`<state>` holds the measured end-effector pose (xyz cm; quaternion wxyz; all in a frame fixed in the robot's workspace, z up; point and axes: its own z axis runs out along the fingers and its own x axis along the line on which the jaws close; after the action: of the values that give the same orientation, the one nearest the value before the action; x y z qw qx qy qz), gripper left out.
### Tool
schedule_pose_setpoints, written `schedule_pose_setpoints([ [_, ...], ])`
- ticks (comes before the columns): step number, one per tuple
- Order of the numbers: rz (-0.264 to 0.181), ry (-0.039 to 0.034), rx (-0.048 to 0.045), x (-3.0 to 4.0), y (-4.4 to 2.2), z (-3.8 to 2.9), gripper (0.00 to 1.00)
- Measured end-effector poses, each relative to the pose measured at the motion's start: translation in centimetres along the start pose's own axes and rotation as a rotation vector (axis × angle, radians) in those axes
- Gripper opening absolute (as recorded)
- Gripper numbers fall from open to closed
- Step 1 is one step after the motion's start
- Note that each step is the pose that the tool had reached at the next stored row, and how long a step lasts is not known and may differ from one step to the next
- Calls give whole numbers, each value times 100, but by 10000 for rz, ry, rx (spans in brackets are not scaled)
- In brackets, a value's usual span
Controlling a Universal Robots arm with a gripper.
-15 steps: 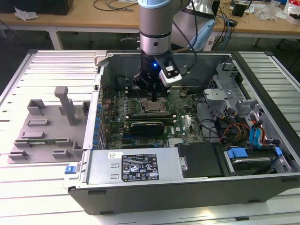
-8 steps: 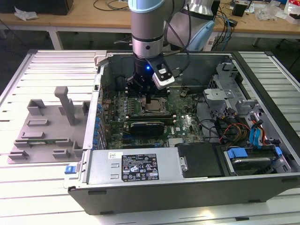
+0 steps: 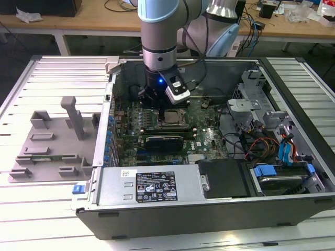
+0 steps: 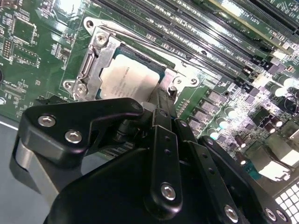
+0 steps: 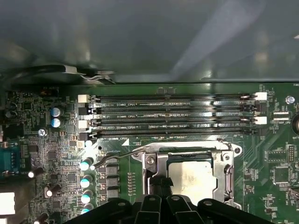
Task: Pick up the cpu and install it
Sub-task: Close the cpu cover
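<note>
The cpu (image 4: 127,79) (image 5: 192,173), a flat silvery square, lies level inside the open socket frame (image 4: 96,53) (image 5: 187,150) on the green motherboard. In the exterior view the cpu (image 3: 170,117) sits just below the arm's wrist, inside the computer case. My gripper (image 4: 164,97) (image 5: 162,184) (image 3: 158,106) hangs right over one edge of the chip. Its black fingers (image 5: 156,185) look pressed together with nothing between them, their tips at the chip's edge. The socket's thin metal lever (image 5: 117,157) sticks out to the side, unlatched.
Rows of memory slots (image 5: 173,114) run beside the socket. The case walls (image 3: 112,83) enclose the board. A black card (image 3: 164,141), a labelled power supply (image 3: 152,185), drive bays and cables (image 3: 261,141) crowd the case. A grey slotted fixture (image 3: 52,141) lies at the exterior view's left.
</note>
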<state>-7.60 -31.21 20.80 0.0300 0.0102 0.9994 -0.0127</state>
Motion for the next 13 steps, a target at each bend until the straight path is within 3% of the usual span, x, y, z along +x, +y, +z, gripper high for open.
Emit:
schedule_pose_setpoints([
  [13,-110,-1,-5,34,0,42,11],
])
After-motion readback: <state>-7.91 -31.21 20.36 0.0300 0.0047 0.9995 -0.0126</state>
